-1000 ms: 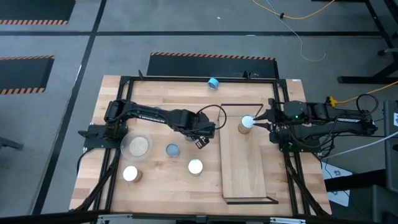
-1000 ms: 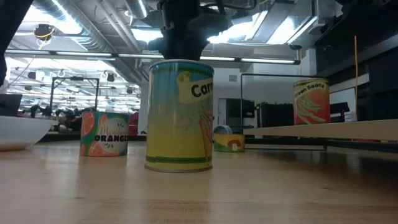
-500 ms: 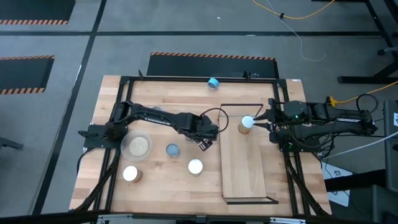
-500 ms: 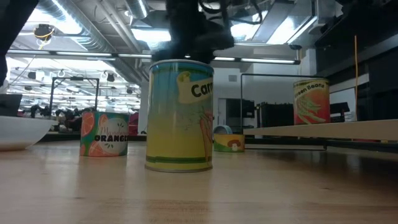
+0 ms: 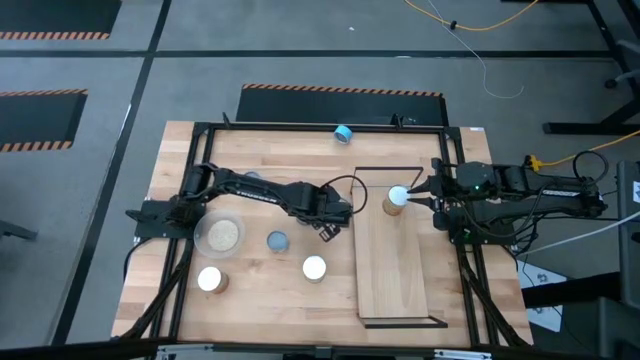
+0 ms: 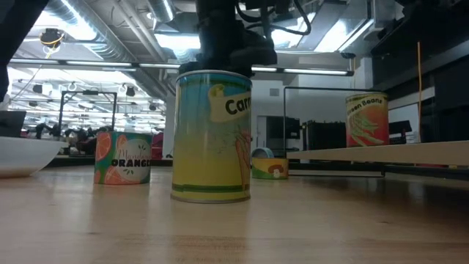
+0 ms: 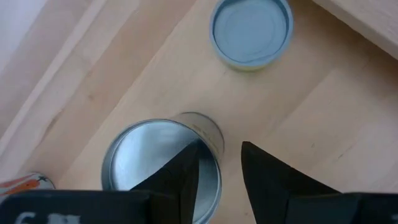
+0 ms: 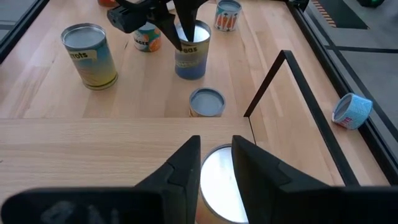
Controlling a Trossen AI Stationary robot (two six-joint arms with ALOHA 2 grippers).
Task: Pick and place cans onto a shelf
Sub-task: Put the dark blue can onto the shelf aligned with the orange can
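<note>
Wood tabletop (image 5: 260,290) carries a dish (image 5: 220,234) and 3 cans (image 5: 314,268) near our left gripper (image 5: 328,224), now lower, fingers parted astride a can's (image 7: 163,167) rim. Our right gripper (image 5: 412,194) hovers over a can (image 5: 395,200) on the shelf.

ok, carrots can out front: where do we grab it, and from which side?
Take the carrots can across its round side wall, on the upper half, coming straight down from above. It stands upright with its flat lid up, so the wall is the only part two fingers can close on. The table is bare around it, and the orange can stands well apart, so there is room for fingers on either side.
</note>
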